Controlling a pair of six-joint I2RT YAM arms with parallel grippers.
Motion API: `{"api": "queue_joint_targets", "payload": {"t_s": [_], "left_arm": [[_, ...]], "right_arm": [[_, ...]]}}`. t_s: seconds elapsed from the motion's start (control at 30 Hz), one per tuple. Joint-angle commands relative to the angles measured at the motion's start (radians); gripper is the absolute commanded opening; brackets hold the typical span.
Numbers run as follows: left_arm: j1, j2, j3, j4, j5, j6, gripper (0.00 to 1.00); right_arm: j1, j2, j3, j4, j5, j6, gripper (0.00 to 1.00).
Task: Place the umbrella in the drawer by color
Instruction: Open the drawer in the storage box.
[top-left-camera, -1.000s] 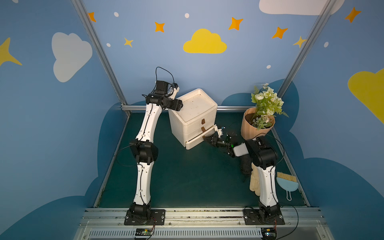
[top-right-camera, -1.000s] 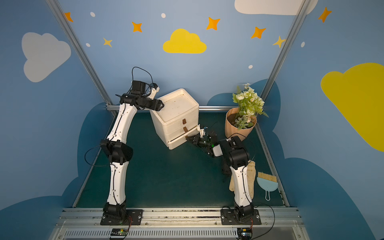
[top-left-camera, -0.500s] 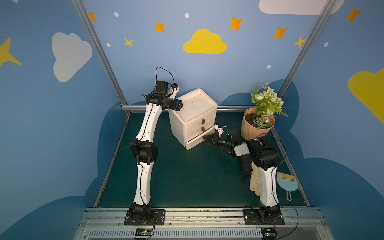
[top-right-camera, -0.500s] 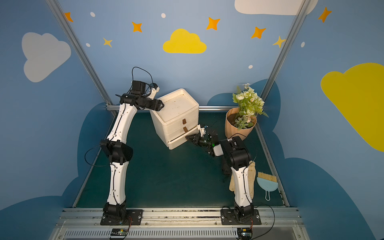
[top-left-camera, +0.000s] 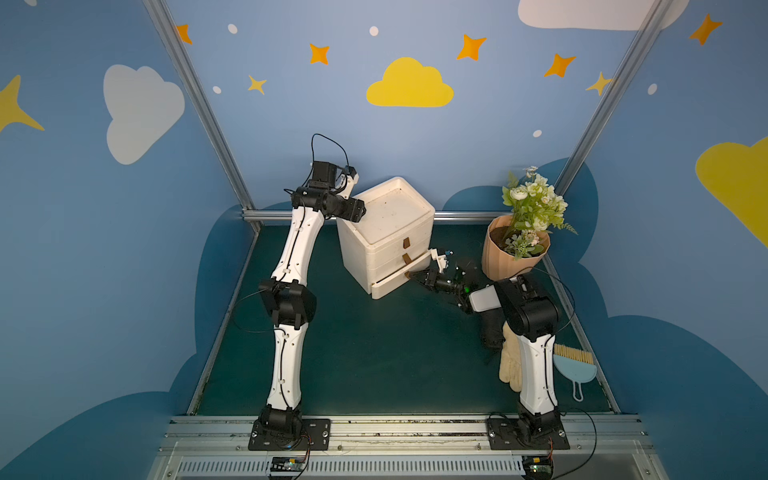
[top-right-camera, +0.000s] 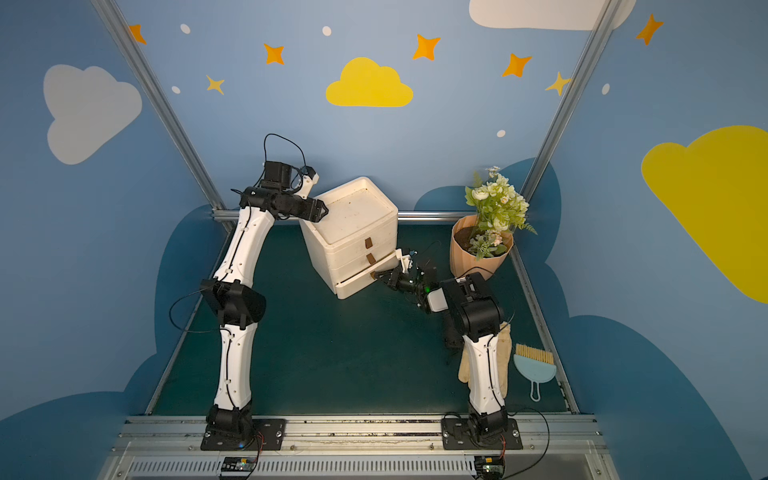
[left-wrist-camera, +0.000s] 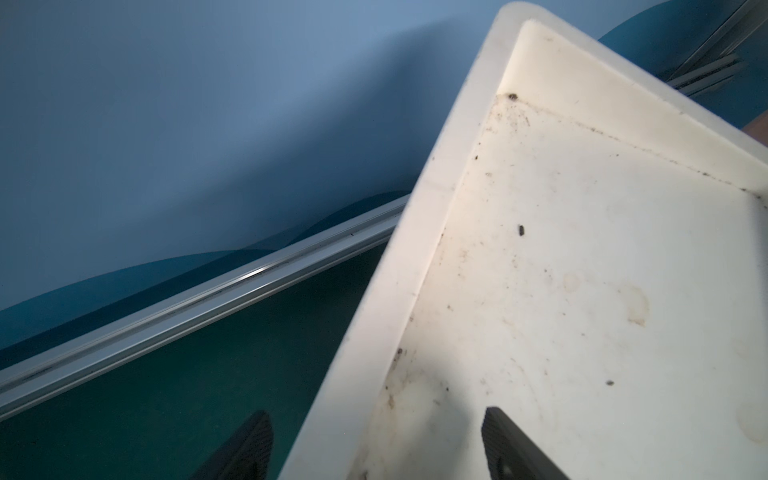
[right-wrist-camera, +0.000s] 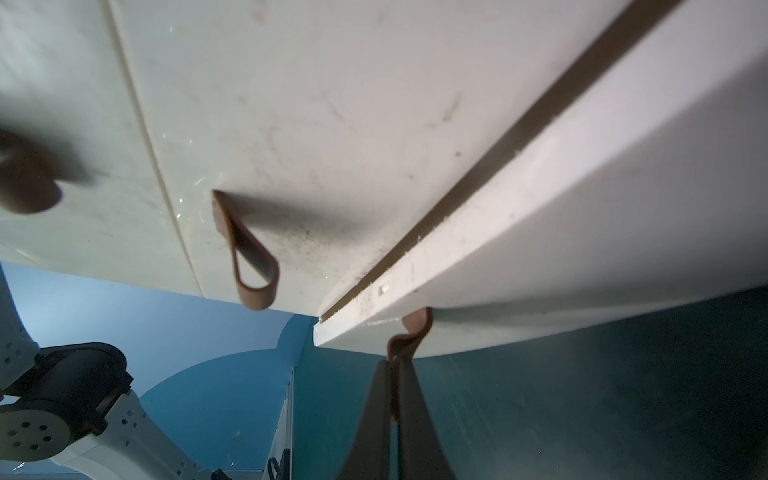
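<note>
1. Nearest, on the right of the green mat (top-left-camera: 374, 353), a blue hand brush (top-left-camera: 575, 368) and a beige glove (top-left-camera: 509, 365) lie beside the right arm's lower link.
2. Just past the glove a dark object (top-left-camera: 490, 332) lies on the mat, mostly hidden under the right arm. It may be the umbrella, but I cannot tell its shape or colour. No umbrella is in either gripper or in any drawer.
3. The right gripper (right-wrist-camera: 395, 374) reaches low toward the white cabinet (top-left-camera: 374, 257), its fingers pressed together on the brown pull tab (right-wrist-camera: 411, 332) of the bottom drawer (top-left-camera: 395, 282). That soft loop is that drawer's handle.
4. The bottom drawer stands out a crack, with a dark gap above its front. The opening step looks barely begun.
5. Farther left, the left gripper (left-wrist-camera: 376, 415) hangs at the cabinet's top, its fingers apart, one on each side of the raised rim. It is probably placed there to steady the light cabinet against the pull. I cannot tell whether it touches the rim.
6. At the back right stands the flower pot (top-left-camera: 509, 257), close behind the right arm's wrist, so that arm has little room there.
</note>
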Motion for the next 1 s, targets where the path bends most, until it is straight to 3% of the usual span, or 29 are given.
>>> {"api": "queue_joint_targets", "payload": {"t_s": [0.0, 0.4, 0.67, 0.77, 0.83, 0.97], "left_arm": [[-0.023, -0.002, 0.02, -0.026, 0.009, -0.012, 0.81], [-0.023, -0.008, 0.021, -0.014, 0.007, -0.014, 0.81], [-0.022, -0.02, 0.022, -0.01, 0.015, -0.024, 0.85], [-0.022, -0.038, 0.022, -0.01, 0.001, -0.027, 0.9], [-0.02, -0.058, 0.021, -0.012, -0.021, -0.029, 0.94], [-0.015, -0.112, 0.022, -0.016, -0.064, -0.049, 1.0]], "right_arm": [[-0.008, -0.052, -0.045, 0.004, -0.001, -0.013, 0.0], [-0.078, -0.247, -0.304, -0.063, -0.027, -0.094, 0.0], [-0.082, -0.286, -0.332, -0.135, -0.021, -0.134, 0.0], [-0.097, -0.319, -0.341, -0.164, 0.001, -0.15, 0.09], [-0.106, -0.363, -0.342, -0.245, 0.016, -0.192, 0.2], [-0.118, -0.503, -0.327, -0.558, 0.085, -0.349, 0.43]]}}
